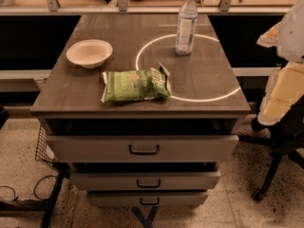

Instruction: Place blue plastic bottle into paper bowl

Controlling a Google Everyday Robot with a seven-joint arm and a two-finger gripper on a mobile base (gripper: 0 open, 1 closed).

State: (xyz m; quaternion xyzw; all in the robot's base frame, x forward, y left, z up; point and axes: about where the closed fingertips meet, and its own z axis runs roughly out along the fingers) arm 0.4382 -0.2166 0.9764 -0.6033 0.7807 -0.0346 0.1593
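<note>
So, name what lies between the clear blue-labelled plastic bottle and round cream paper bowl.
Camera view: only bare dark tabletop crossed by a bright ring; claw at right edge.

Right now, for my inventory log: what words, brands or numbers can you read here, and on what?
Nothing can be read in full.
green snack bag: print on the front, too blurred to read.
bottle: pale label, too blurred to read.
bowl, table, drawers: no text seen.
gripper, at the right edge beside the table: no text seen.
</note>
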